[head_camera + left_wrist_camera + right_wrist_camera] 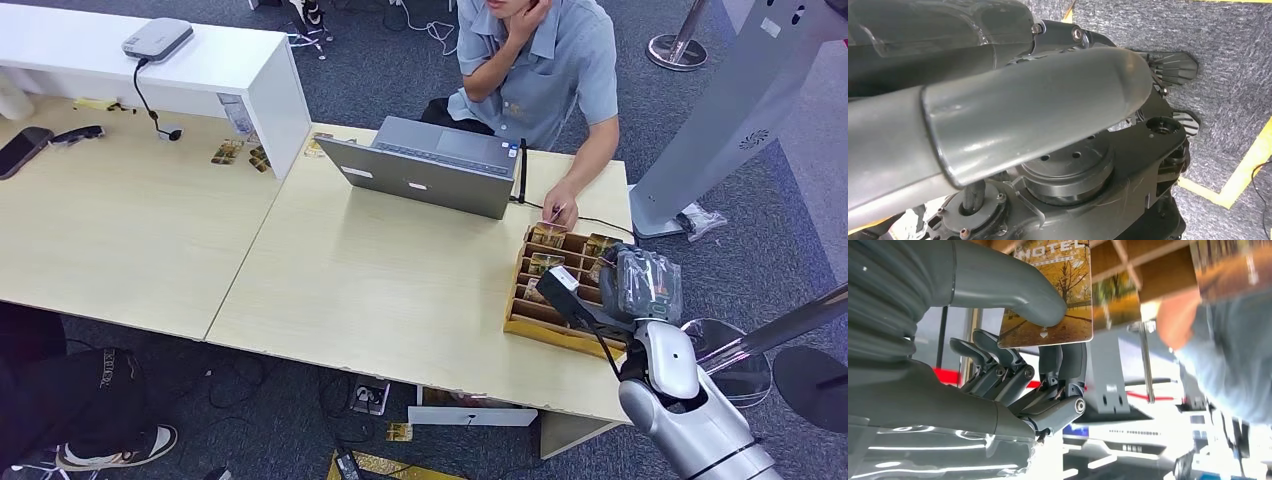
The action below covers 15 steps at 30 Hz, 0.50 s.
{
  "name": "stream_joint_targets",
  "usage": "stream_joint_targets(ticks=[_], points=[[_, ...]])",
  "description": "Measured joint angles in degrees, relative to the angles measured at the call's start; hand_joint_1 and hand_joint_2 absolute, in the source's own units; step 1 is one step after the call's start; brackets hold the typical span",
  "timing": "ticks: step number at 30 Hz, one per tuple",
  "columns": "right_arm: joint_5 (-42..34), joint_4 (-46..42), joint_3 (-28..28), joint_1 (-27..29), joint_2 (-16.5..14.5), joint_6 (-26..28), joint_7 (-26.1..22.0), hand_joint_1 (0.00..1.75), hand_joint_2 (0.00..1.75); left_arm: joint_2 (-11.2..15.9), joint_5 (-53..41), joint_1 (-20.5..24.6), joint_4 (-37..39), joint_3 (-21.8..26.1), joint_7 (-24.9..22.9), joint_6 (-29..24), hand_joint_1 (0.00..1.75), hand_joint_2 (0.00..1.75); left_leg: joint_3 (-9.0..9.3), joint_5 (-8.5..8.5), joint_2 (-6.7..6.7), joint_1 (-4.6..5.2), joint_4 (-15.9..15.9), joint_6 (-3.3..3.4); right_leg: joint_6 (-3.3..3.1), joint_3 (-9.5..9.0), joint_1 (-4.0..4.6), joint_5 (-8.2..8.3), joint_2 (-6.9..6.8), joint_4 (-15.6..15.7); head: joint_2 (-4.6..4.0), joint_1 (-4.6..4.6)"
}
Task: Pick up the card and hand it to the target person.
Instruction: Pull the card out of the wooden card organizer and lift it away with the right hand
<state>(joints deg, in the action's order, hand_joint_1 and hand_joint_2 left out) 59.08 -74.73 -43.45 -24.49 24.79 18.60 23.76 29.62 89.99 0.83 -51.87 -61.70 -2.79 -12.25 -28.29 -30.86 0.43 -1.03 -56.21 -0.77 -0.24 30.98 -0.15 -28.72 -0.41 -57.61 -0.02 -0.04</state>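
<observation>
A white shelf [200, 55] is standing at the far left of the desk [380, 290], with a projector [157, 38] sitting on top and a phone [22, 150] lying below it. The middle of the desk is lying bare between the left seam and the laptop [430, 165], leaving wide room there. A person [535, 70] is sitting behind the laptop, one hand [558, 208] reaching to the far edge of the tray [530, 320]. The tray is sitting at the desk's right end, close to its near and right edges, with cards standing in its slots.

The right hand [640, 285] is hovering over the tray's right side. In the right wrist view, the right hand [1048, 340] is pinching the card [1050, 295] between thumb and fingers, with the card's printed face turned toward the camera and 1 short edge lying at the fingers [1068, 357]. Its long axis is running away from the fingers toward the tray.

The left hand [1033, 105] is hanging over the carpet; I cannot tell how its fingers lie.
</observation>
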Motion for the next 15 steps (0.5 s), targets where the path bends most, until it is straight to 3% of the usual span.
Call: stream_joint_targets(ticks=[15], points=[[7.8,-18.0,5.1,0.3,4.3,-3.3,2.2,1.75,1.75,0.0,0.0,-0.2,-0.2,0.0,0.0,-1.0,0.0,0.0,0.0,0.0,0.0,0.0,0.0,0.0,0.0,-0.01,0.0,0.0,0.0,0.0,0.0,0.0]])
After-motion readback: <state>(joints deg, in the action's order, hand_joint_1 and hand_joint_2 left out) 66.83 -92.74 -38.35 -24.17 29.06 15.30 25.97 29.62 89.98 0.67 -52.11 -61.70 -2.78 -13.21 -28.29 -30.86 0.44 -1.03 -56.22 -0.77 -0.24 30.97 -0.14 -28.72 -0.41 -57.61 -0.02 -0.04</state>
